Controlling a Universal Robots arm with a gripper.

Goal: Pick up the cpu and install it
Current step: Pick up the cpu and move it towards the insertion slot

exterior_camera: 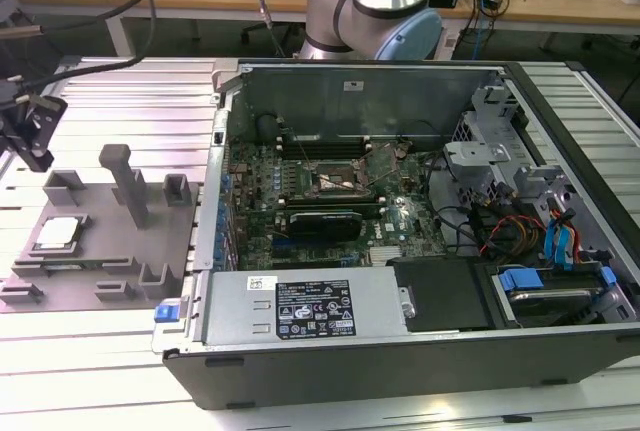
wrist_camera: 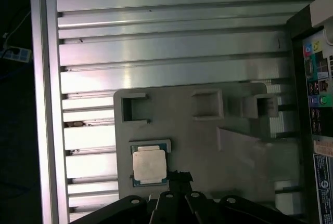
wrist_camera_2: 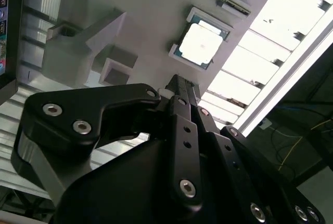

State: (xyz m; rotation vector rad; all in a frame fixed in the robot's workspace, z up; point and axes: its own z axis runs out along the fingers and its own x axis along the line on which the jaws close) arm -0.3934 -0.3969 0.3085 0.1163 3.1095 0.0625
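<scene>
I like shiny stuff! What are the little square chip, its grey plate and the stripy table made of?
The small flat square silver-grey chip looks metal-topped: it gleams pale and smooth. The matte grey fixture plate under it looks like plastic, dull without glints, probably. The ribbed silver table looks like brushed aluminium, with bright streaks along its slats.

The cpu point(wrist_camera: 149, 164) lies flat in its seat on the grey fixture plate point(wrist_camera: 208, 141) — the dark gripper point(wrist_camera: 179, 174) well above it and off to one side. The plate rests on a ribbed metal table point(wrist_camera: 156, 42), beside a computer case point(wrist_camera: 315, 78).
</scene>
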